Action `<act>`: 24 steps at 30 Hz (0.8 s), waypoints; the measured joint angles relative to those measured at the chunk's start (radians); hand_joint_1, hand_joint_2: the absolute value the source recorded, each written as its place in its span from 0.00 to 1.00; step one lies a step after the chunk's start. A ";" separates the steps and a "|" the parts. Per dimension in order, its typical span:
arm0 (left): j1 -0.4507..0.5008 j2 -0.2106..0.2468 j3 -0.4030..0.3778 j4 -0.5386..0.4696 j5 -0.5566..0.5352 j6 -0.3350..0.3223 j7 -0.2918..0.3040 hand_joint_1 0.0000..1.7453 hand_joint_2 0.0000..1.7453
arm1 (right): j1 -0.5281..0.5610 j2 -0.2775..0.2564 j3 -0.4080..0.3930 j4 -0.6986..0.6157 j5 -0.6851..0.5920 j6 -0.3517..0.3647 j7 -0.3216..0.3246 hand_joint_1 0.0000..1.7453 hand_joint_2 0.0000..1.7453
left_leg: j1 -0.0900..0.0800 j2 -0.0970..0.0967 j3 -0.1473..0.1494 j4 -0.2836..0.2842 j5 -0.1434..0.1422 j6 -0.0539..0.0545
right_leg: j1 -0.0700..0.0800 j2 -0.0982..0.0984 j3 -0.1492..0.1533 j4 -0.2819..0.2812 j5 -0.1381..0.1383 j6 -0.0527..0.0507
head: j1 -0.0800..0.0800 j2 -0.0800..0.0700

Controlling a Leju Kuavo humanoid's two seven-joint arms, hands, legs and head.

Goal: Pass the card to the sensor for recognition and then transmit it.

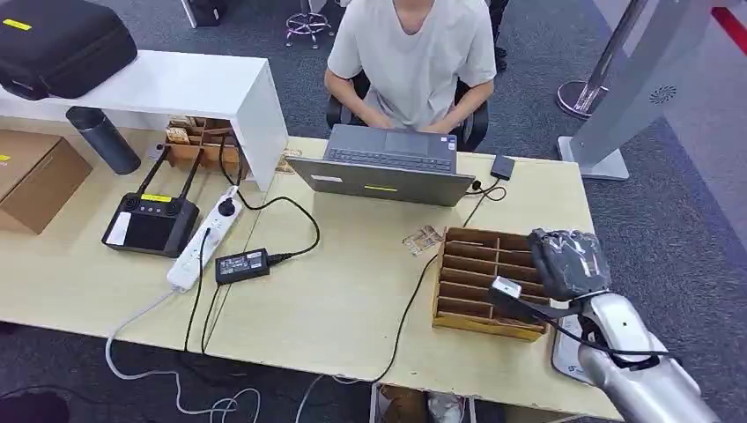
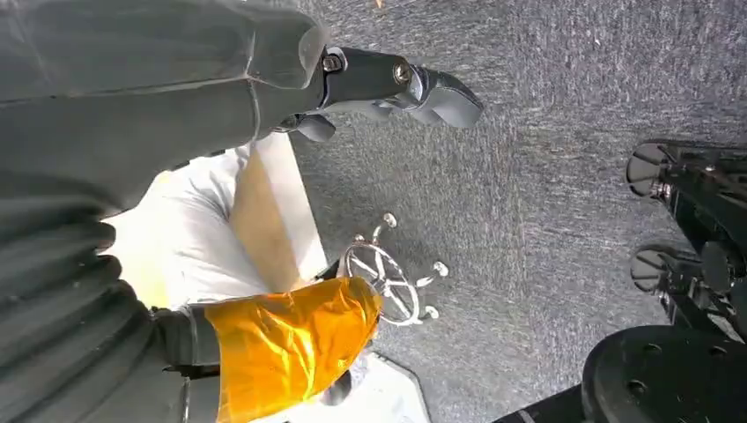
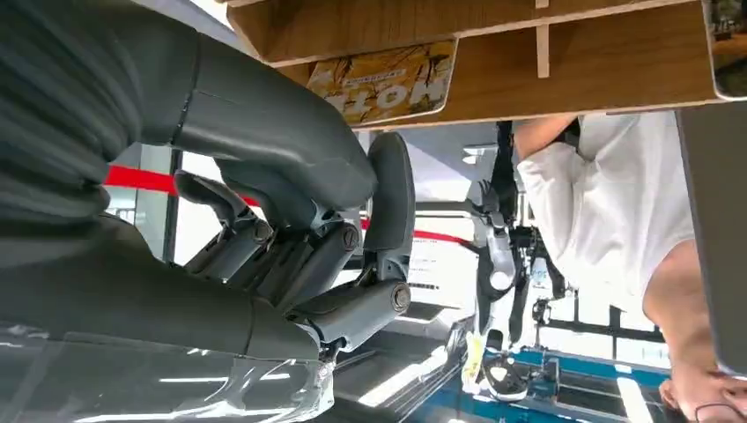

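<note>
The silver right arm rises from the near right corner of the bench, and the right hand [image 1: 569, 262] hovers above the right side of the wooden card rack [image 1: 467, 264], its dark fingers [image 3: 291, 256] curled loosely with nothing between them, so it holds no card. The task seems to be at its opening: the pick-up has not been made. A printed card [image 1: 422, 240] lies flat on the pale bench [image 1: 352, 291] just beside the rack's far left corner, and the right wrist view shows another card [image 3: 388, 81] standing in a slot of the rack; which one is meant cannot be told. A flat grey plate, possibly the sensor, lies at the near right edge under the arm, mostly hidden. The next move likely calls for a fine pinch on a thin, stiff edge, which is awkward for thick padded fingers. The rack is plain plywood with narrow straight dividers; the bench top is smooth light laminate. The left hand [image 2: 388, 84] hangs over grey carpet, fingers [image 2: 440, 92] apart and holding nothing, its thumb wrapped in orange tape.
</note>
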 joint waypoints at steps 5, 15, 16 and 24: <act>0.001 0.000 0.000 0.000 0.005 -0.001 0.002 0.00 1.00 | 0.004 0.000 -0.008 -0.006 0.002 -0.006 0.000 0.00 1.00 | 0.000 0.000 0.000 0.000 0.000 0.000 | 0.000 0.000 0.000 0.000 0.000 0.000 | 0.000 0.000; 0.001 0.000 0.000 0.000 0.004 -0.003 0.002 0.00 1.00 | 0.021 -0.002 -0.024 -0.036 0.003 -0.072 -0.033 0.00 1.00 | 0.000 -0.001 0.000 0.000 0.000 0.000 | 0.000 -0.001 0.000 0.000 0.000 0.000 | 0.000 0.000; 0.001 0.000 0.000 0.000 -0.004 -0.002 -0.002 0.00 1.00 | 0.039 -0.002 -0.038 -0.059 0.008 -0.138 -0.056 0.00 1.00 | 0.000 -0.002 0.000 0.000 0.000 0.000 | 0.000 -0.001 0.000 0.000 0.000 0.000 | 0.000 0.000; -0.001 0.002 0.000 0.000 -0.042 0.019 -0.031 0.00 1.00 | 0.091 0.002 -0.094 -0.140 0.028 -0.200 -0.069 0.00 1.00 | 0.000 0.000 0.000 0.000 0.000 0.000 | 0.000 -0.001 0.000 0.000 0.000 0.000 | 0.000 0.000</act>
